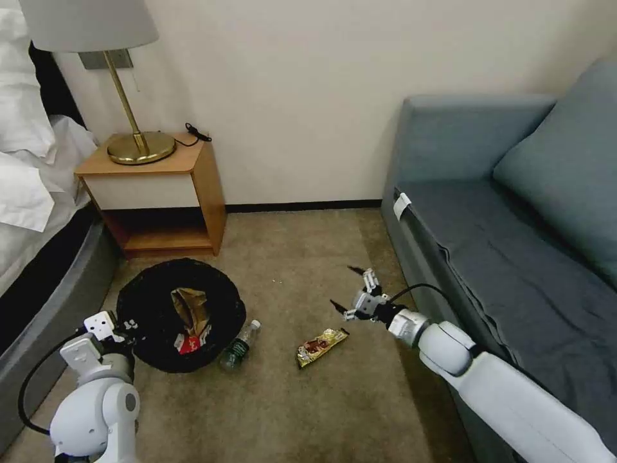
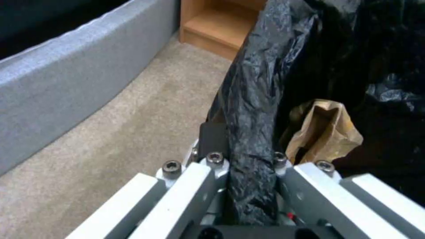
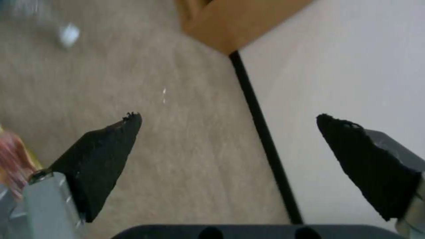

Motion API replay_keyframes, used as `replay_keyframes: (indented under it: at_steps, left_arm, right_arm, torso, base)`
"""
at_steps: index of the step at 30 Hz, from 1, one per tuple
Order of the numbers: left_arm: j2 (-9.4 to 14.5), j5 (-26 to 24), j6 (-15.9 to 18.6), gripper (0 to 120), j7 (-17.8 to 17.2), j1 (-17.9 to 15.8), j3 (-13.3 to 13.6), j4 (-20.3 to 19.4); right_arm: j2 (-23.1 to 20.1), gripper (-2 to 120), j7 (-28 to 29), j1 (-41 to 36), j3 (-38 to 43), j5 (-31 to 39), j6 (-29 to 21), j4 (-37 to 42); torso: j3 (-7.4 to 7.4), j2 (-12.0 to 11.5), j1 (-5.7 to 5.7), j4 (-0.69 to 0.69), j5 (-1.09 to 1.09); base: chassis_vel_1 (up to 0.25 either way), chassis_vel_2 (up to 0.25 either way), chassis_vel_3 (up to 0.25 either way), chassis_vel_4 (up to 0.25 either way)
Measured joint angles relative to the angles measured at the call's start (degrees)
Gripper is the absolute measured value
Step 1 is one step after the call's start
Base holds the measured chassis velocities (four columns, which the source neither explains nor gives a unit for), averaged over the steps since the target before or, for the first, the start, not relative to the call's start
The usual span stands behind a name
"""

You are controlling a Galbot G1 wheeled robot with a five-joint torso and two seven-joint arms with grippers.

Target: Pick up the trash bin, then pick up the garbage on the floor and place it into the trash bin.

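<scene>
The left gripper (image 2: 248, 186) is pinching the round black-bagged trash bin (image 1: 180, 314) rim while the right gripper (image 1: 350, 287), jaws apart, is hovering beside the light, crinkly brown-gold snack wrapper (image 1: 321, 346), likely best pinched mid-length.

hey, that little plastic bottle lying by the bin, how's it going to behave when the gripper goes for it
The bottle lies on its side on the carpet against the trash bin, so a nudge would probably roll it. It looks clear and near empty, so likely light, perhaps slippery and easily squashed.
</scene>
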Motion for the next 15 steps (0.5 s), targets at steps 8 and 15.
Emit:
replay_keyframes:
  at_steps: [8, 15]
  left_arm:
    - [-0.5, 0.5, -0.8, 3, 0.4, -0.2, 0.2, 1.0]
    - [-0.7, 1.1, -1.2, 3, 0.6, -0.2, 0.5, 1.9]
  right_arm:
    - [4.3, 100, -2.1, 8.5, -8.3, -8.3, 6.2, -16.7]
    - [7.9, 100, -3.0, 10.6, -12.0, -16.0, 10.8, -26.3]
  torso:
    - [0.0, 0.0, 0.0, 0.0, 0.01]
    - [0.0, 0.0, 0.0, 0.0, 0.0]
  base:
    - [0.0, 0.0, 0.0, 0.0]
    - [0.0, 0.0, 0.0, 0.0]
